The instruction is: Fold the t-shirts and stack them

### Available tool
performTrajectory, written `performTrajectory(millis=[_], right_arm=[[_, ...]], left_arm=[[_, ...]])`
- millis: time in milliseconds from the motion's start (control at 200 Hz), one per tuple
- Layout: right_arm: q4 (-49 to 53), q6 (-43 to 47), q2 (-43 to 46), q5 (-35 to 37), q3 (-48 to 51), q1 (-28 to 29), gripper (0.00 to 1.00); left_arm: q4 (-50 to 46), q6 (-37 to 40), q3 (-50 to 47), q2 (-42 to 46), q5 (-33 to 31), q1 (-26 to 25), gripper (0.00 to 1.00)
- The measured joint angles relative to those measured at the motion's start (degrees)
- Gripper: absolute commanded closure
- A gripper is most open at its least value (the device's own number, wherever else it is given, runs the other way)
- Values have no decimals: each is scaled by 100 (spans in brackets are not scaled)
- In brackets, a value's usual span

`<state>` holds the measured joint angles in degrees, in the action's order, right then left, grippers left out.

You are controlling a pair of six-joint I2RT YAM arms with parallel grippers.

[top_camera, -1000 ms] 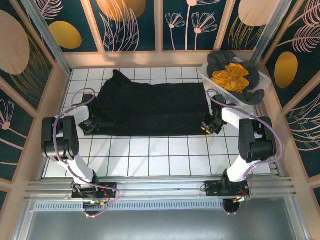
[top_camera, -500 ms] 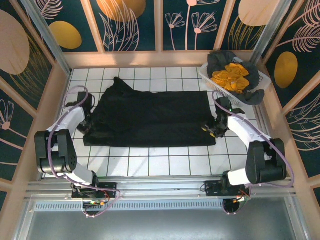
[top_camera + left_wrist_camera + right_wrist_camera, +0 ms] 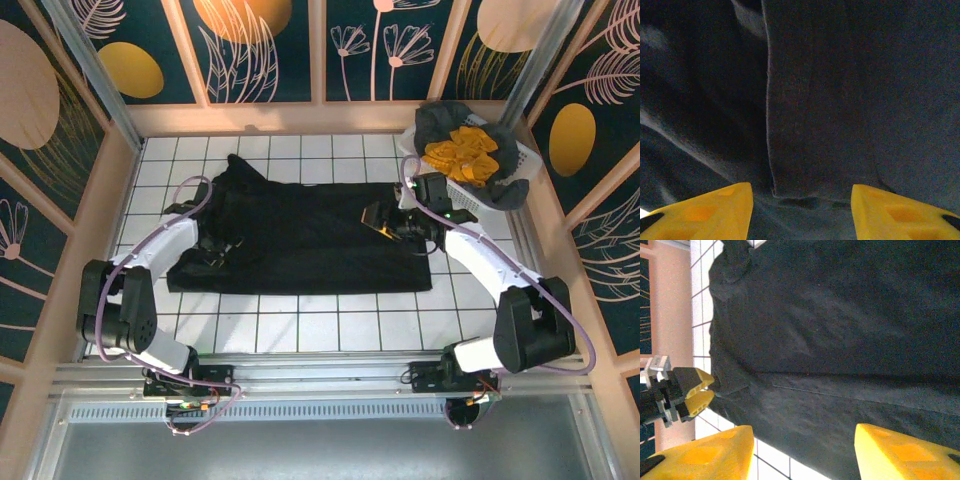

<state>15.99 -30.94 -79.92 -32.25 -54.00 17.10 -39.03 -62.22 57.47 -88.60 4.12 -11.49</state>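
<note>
Black t-shirt (image 3: 300,235) lies flat across your table (image 3: 300,310); your left tool (image 3: 801,192) and right tool (image 3: 804,435) hover over it, jaws apart, holding nothing.

White tiled floor (image 3: 300,325) ringed by dark teal leaf-patterned wall panels (image 3: 265,60) in pale wooden framing (image 3: 317,50)

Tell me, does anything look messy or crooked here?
Yes. The black t-shirt lies mostly flat on the tiled table, but its far-left corner sticks out in a crumpled point. In the white basket at the far right, the yellow shirt is bunched up, and the dark grey shirt hangs over the rim.
</note>
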Motion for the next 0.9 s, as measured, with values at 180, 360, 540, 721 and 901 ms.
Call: performTrajectory(millis=[180, 360, 540, 721, 901], right_arm=[[-46, 0, -103, -42, 0, 0, 45], [-44, -7, -105, -39, 0, 0, 45], [-44, -68, -105, -37, 0, -2, 46], [-44, -94, -105, -26, 0, -2, 47], [-42, -94, -105, -15, 0, -52, 47]], left_arm=[[297, -7, -179, -153, 188, -90, 55], [350, -4, -225, -376, 205, -140, 65], [350, -4, -225, -448, 142, -140, 86], [417, 2, -149, -540, 57, -149, 100], [411, 26, 468, -791, -98, -315, 100]])
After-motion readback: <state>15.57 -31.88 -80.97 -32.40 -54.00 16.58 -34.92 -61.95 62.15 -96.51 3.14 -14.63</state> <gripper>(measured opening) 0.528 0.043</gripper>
